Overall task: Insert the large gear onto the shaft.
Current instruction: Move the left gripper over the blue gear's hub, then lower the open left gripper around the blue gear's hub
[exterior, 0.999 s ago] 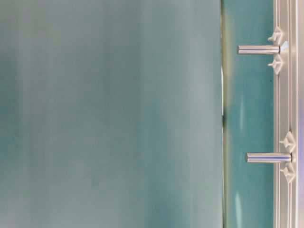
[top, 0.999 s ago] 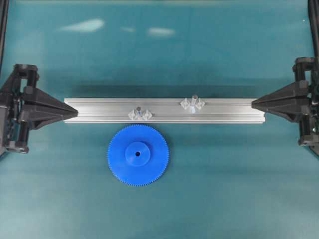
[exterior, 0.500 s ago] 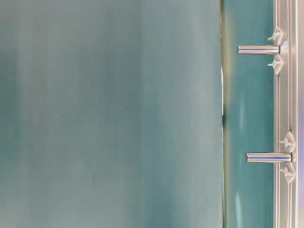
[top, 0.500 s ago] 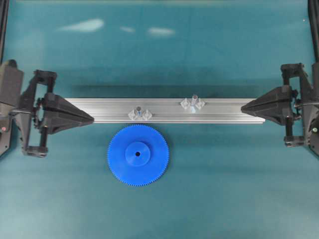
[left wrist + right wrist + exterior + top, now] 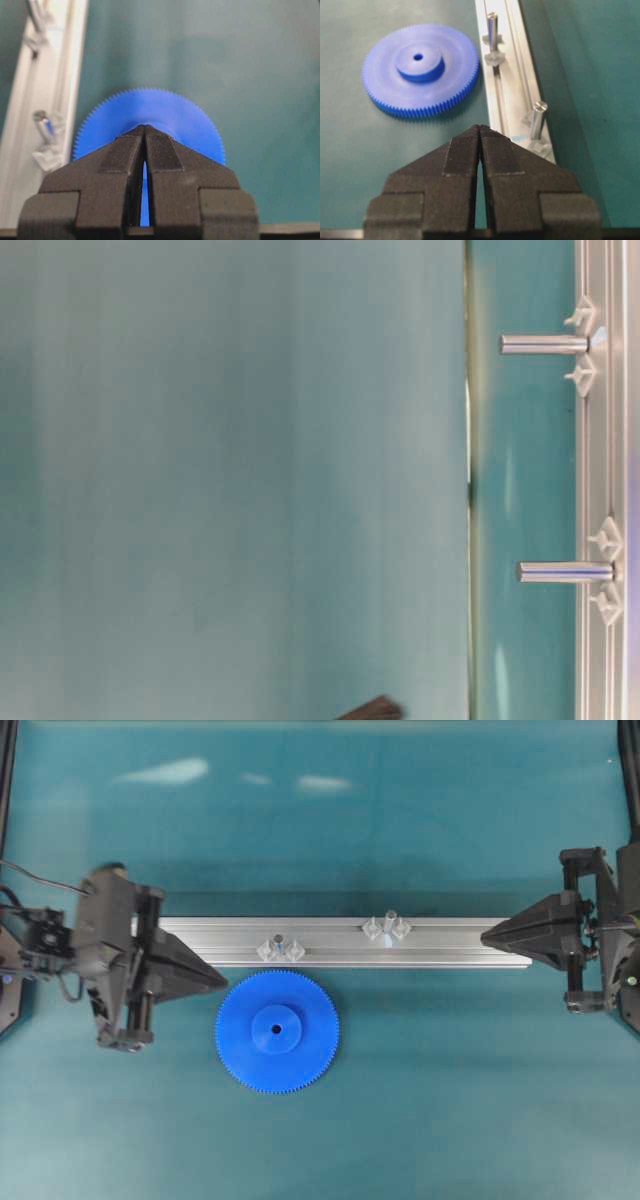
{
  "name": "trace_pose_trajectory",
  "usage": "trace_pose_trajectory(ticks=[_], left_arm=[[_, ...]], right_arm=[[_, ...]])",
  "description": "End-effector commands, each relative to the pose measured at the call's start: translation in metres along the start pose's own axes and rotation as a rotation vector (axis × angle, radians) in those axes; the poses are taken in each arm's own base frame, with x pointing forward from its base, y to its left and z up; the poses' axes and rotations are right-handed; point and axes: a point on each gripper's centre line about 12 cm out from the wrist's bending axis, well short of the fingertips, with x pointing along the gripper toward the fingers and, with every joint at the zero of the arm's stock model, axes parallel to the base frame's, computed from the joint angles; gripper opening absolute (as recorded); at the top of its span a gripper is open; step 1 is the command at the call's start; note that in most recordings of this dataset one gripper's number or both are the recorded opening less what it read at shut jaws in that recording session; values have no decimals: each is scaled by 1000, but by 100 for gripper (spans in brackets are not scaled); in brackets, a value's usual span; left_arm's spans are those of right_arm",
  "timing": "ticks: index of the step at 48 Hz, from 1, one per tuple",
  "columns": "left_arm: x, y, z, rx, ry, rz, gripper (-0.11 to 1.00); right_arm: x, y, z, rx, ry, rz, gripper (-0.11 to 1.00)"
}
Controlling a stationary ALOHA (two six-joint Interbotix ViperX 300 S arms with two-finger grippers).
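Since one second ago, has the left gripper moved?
Yes. In the overhead view the left gripper has moved rightward along the rail, toward the large gear.

In the left wrist view the closed left gripper (image 5: 145,131) covers the near half of the large gear (image 5: 150,112), hub included, and the rail (image 5: 45,100) beside it is washed out and blurred. The table-level view cuts the rail off along its right edge; a dark tip (image 5: 372,710) at the bottom edge is too cropped to identify.
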Motion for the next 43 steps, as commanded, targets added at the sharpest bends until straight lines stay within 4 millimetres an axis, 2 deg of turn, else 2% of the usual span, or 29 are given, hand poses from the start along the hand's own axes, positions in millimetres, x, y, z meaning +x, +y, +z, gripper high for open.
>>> trace_pose_trajectory(ticks=[1,25,43], left_arm=[[7,-4,7,-2,0,-8,1],[57,-3,0,-42,228,33,1],[88,-13,-5,-23,356,36,1]], right_arm=[[1,0,7,11,-8,-3,7],[1,-2,1,14,37,-13,7],[0,-3,-1,14,40,-14,7]])
